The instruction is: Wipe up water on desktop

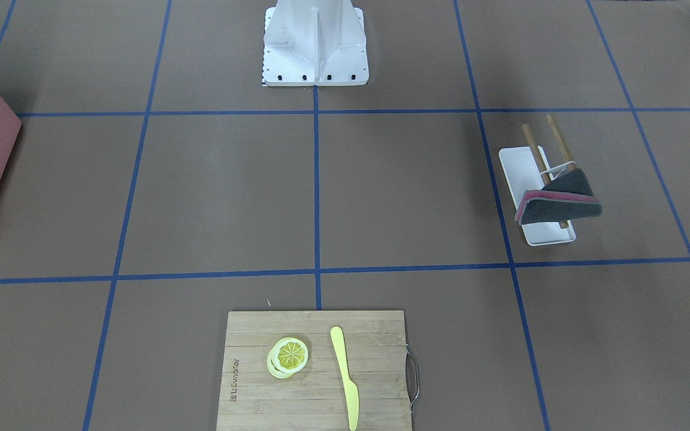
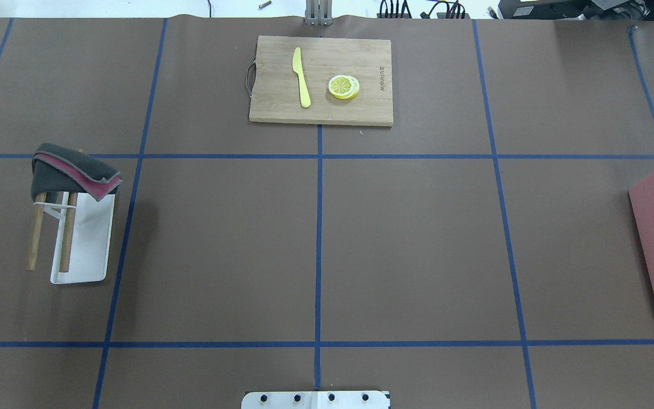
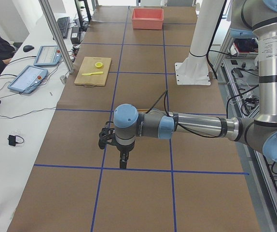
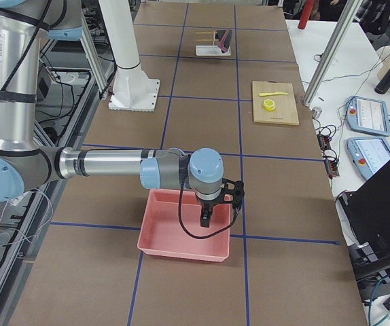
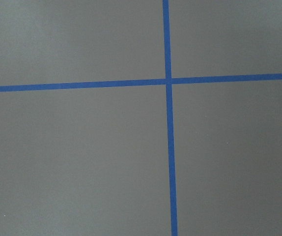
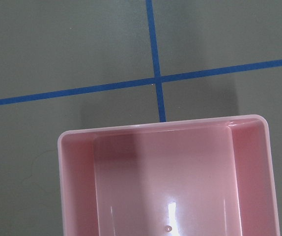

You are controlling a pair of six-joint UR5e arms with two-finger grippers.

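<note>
Pincers only in side views, left pincer (image 3: 123, 163), right pincer (image 4: 206, 219), openness indiscernible.

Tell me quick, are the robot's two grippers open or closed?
Left gripper: cannot tell, it shows only in a side view.
Right gripper: cannot tell, same reason.

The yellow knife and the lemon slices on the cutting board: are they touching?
Apart. The overhead exterior view shows a strip of bare cutting board between the yellow knife and the lemon slices, which lie side by side.
</note>
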